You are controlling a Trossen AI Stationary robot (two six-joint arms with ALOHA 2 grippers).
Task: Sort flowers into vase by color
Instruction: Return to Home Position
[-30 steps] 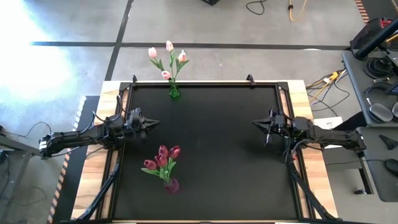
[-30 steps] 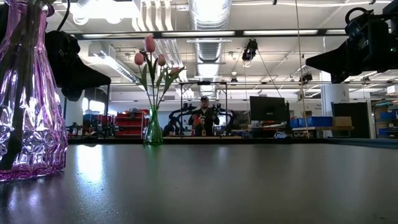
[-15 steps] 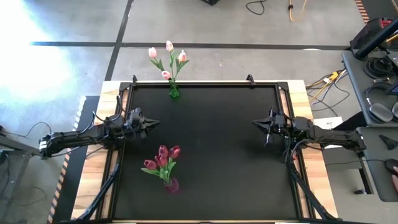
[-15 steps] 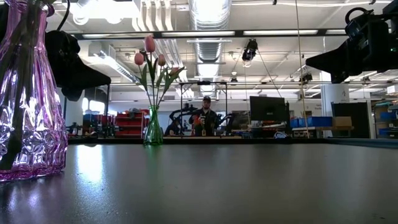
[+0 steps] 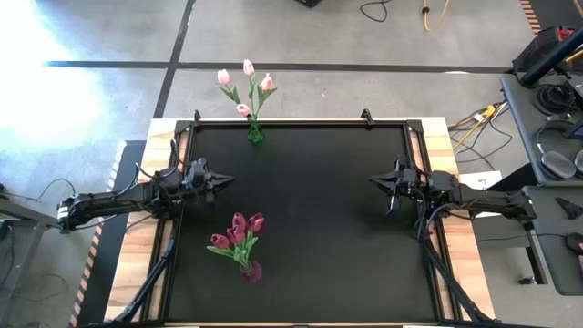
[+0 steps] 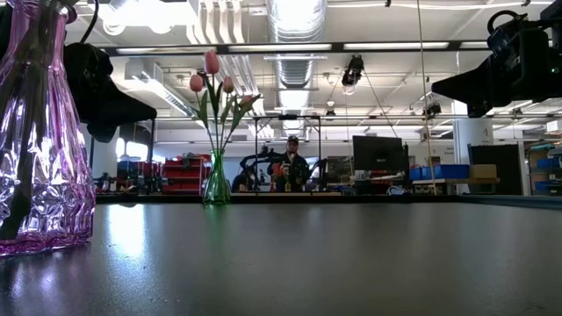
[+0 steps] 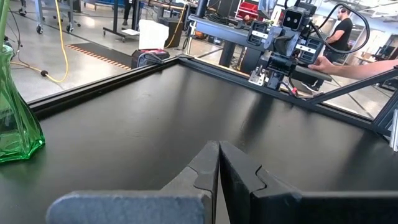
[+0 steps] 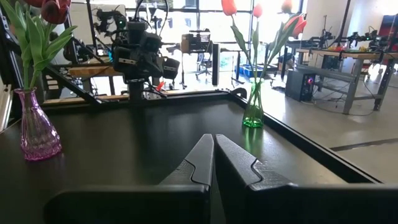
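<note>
Pink tulips (image 5: 253, 96): four heads, stems in green vase (image 5: 255, 135), which stood at the surface (image 5: 310, 228) edge that lies topmost in the high view, left of centre. Red tulips (image 5: 239, 233): four heads, stems in purple vase (image 5: 250, 271), on the lower left part of the surface. No loose flower was seen. Left tool (image 5: 228, 179): at the left side, between the two vases and apart from both, above the surface, fingers pressed together, holding nothing. Right tool (image 5: 371, 180): at the right side facing it, well apart from both vases, fingers pressed together, empty. Step in hand, as judged: sorting looked done, arms going to home position. Next move, as judged: no grasp called for, only settling both arms at rest, clear of the vases
</note>
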